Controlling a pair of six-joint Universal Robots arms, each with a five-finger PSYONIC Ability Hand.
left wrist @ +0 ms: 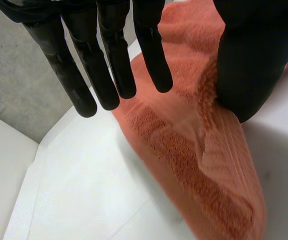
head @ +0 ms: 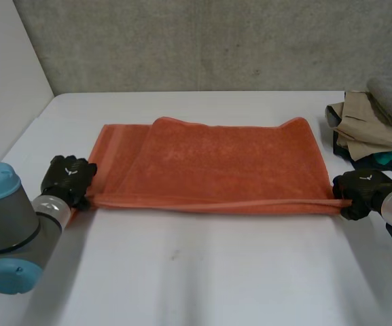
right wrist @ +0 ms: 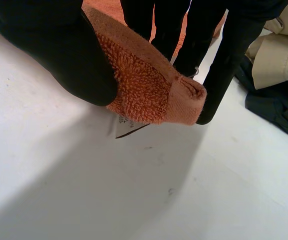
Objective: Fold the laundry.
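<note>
An orange towel (head: 216,163) lies folded lengthwise on the white table (head: 196,278), its top layer set a little short of the left end. My left hand (head: 66,178) sits at the towel's near-left corner. In the left wrist view its fingers (left wrist: 109,60) are straight and lifted off the towel (left wrist: 193,150), while the thumb hangs over the cloth edge without pinching it. My right hand (head: 360,190) is at the near-right corner. There the thumb (right wrist: 59,50) and fingers pinch the towel corner (right wrist: 148,90), holding it just above the table, with a small white label (right wrist: 129,126) hanging under it.
A pile of other clothes (head: 376,125), beige, grey and dark teal, lies at the back right, close beside my right hand (right wrist: 278,70). A grey wall stands behind the table. A white wall borders its left side.
</note>
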